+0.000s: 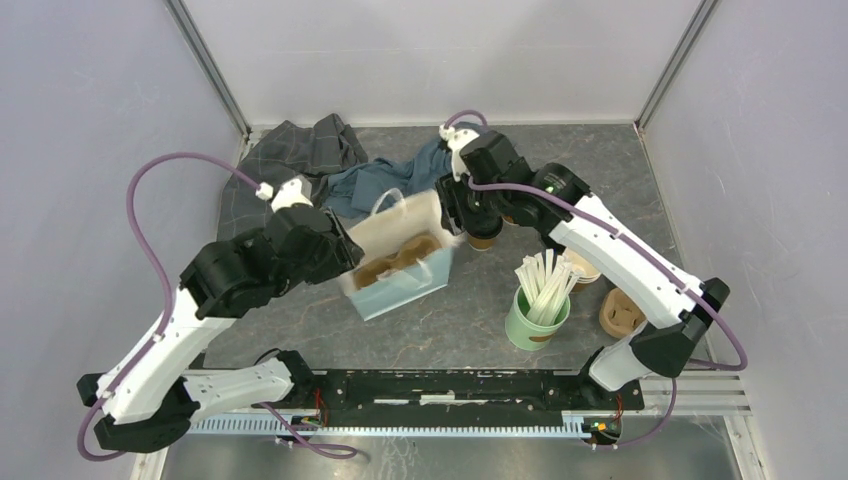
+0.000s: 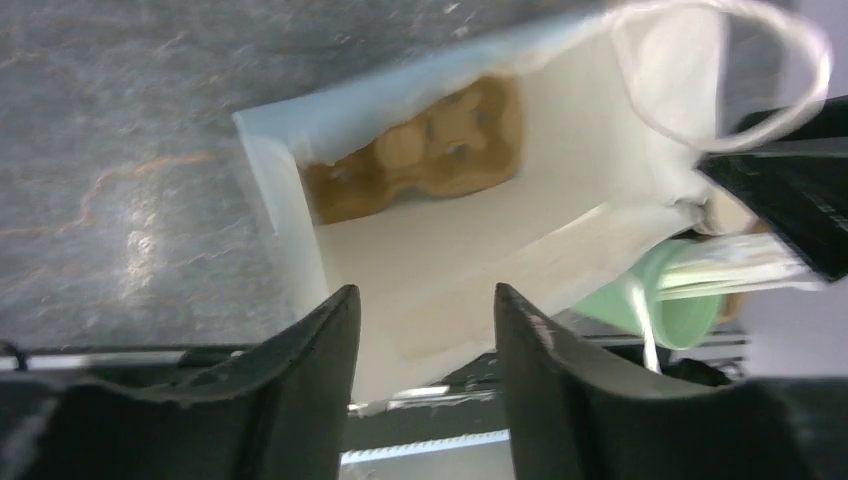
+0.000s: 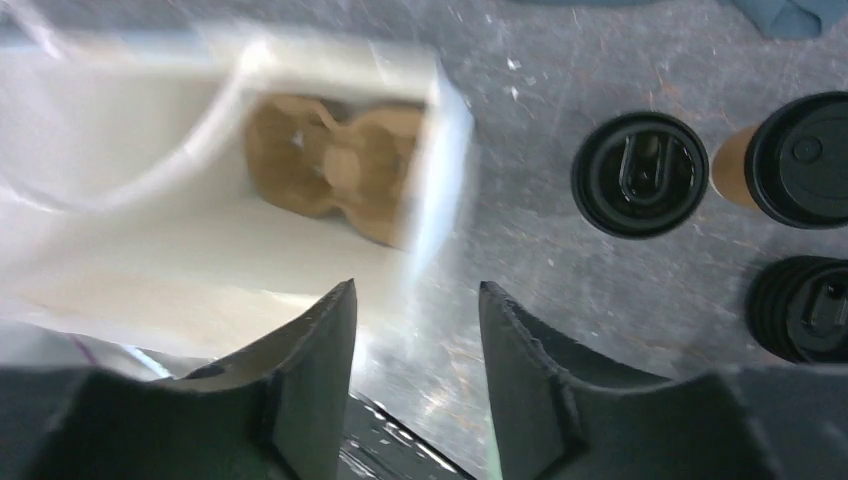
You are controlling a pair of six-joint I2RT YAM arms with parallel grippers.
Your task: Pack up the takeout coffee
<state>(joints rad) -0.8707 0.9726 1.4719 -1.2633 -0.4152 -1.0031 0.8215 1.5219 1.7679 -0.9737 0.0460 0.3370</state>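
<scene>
Left gripper and right gripper, both agape and empty, hover at the open bag with its carrier unfilled, and the lidded cups stand on the table beside it; unheld, the flimsy bag may tip or fold as a cup enters.

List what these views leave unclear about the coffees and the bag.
- Top view: the right arm covers the takeout coffee cups; only one brown side shows.
- Right wrist view: the paper bag is blurred; the rightmost lid is cut off by the edge.
- Left wrist view: the cup carrier in the bag is blurred.
</scene>
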